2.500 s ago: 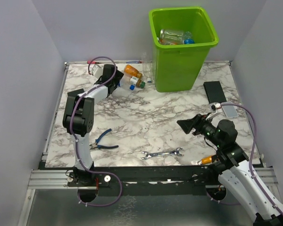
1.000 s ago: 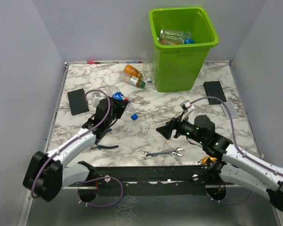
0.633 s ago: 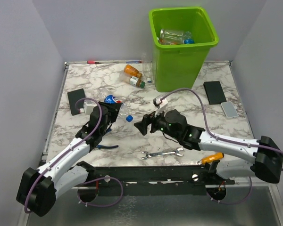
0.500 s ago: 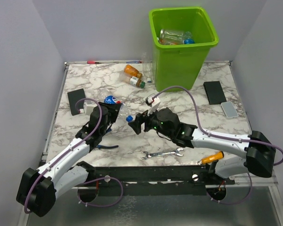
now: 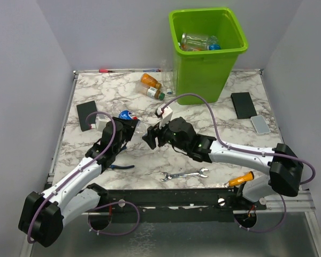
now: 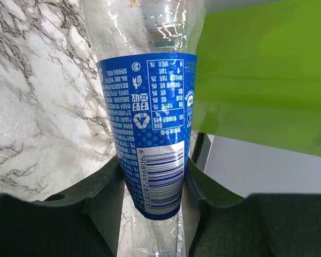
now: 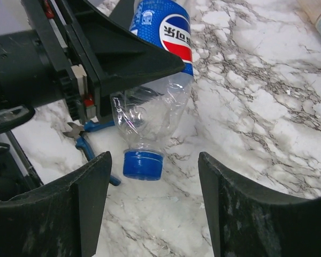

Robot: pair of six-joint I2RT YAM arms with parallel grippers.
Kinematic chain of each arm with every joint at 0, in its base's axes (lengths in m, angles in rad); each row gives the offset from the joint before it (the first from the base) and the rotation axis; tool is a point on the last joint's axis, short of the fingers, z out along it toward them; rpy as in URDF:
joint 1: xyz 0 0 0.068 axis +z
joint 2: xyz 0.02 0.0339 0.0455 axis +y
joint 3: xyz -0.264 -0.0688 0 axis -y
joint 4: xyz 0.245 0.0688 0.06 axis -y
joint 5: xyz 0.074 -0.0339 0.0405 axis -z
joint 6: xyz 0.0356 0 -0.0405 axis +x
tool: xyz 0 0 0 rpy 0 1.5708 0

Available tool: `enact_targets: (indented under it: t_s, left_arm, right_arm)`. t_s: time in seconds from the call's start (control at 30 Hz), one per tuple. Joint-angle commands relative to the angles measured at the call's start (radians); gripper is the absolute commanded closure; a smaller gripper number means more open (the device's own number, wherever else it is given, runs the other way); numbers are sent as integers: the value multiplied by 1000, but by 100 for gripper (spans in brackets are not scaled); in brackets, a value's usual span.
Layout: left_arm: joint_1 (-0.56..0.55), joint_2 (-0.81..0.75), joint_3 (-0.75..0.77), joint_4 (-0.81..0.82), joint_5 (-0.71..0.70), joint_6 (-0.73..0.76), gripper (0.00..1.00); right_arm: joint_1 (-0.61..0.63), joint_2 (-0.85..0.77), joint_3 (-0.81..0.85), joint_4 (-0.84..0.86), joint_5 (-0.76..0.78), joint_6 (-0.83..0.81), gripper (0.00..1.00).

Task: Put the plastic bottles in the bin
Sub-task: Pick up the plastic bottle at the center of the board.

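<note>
Over the marble surface [image 5: 112,88], the left claw [image 6: 152,171] gripped a clear bottle [image 6: 147,107]. The right claw [image 7: 154,160] gaped wide around its blue cap [image 7: 143,164].

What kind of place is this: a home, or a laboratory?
Probably a laboratory test cell: two robot arms bolted to a metal rail, a marble-pattern table enclosed by plain grey panels, and a green bin.

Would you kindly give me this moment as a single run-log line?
left tool: shut on blue-label bottle | right tool: open, facing blue cap | bin: bottles inside | orange bottle: not binned
</note>
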Motion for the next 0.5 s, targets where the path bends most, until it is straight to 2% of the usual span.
enact_targets:
  t_s: [0.0, 0.27, 0.33, 0.47]
  left_arm:
    - [-6, -11, 17, -2, 60, -8, 80]
    - [-9, -30, 27, -2, 87, -10, 80]
    - [-12, -26, 27, -2, 95, -13, 80]
    - [-15, -19, 27, -1, 106, -5, 80]
  right_arm:
    - [4, 37, 17, -41, -15, -27, 33]
    - [4, 90, 51, -40, -22, -26, 37]
    - [4, 106, 66, -47, -28, -29, 43]
    - [4, 118, 64, -42, -22, -32, 63]
